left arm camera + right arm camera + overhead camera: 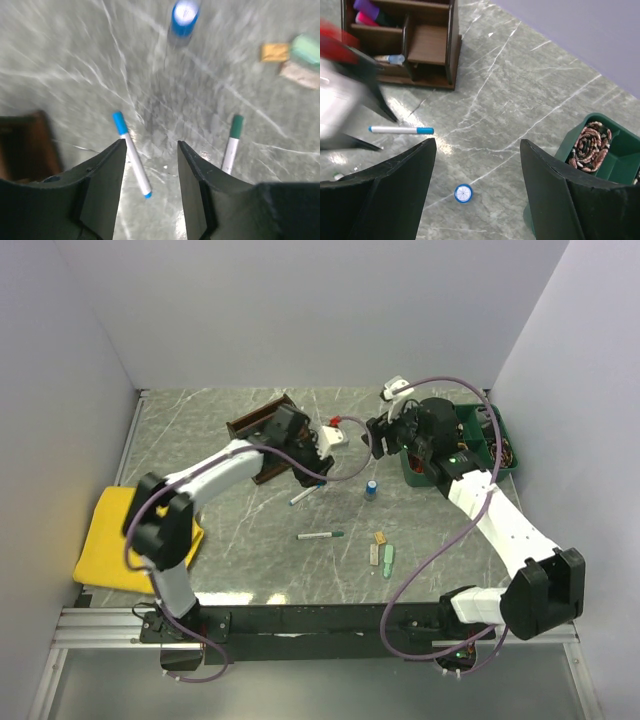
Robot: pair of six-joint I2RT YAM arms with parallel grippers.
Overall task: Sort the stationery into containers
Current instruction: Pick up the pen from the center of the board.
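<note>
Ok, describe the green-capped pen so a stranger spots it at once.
From the dark wooden organiser at the back of the table, come toward the near edge, past the blue-capped pen. The green-capped pen lies next, left of the small eraser pieces; its white barrel ends in a dark green cap, not blue.

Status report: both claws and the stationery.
Left claw open, empty, near blue-capped pen. Right claw open, empty. Green-capped pen, blue tube, erasers also loose. Nothing blocking the pen.

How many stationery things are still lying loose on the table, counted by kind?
Pens: 2 (blue-capped pen, green-capped pen)
Blue-capped cylinder: 1
Eraser bits: 3 (tan bit, white bit, pale-green bit)
Total: 6
</note>
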